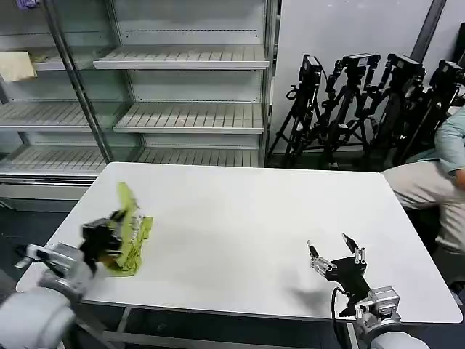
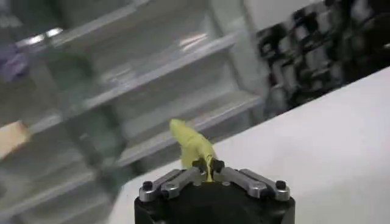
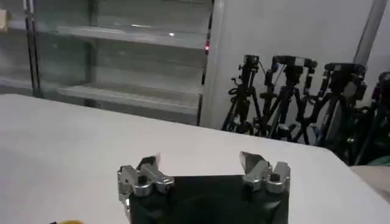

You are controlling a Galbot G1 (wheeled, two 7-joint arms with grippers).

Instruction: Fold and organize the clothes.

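Left hand [image 1: 116, 231] pinching bunched T-shirt [image 1: 132, 234] at worktop [image 1: 247, 218] left edge; right hand [image 1: 336, 256] wide, idle near front-right; best lift high, shake fabric flat before folding

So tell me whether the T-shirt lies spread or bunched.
Bunched: the lime-green T-shirt is a crumpled heap, pinched in the left claw.

Even overhead light; soft shadows on table [image 1: 240, 225]; left wrist view motion-blurred; glare on shelves [image 2: 183, 52].
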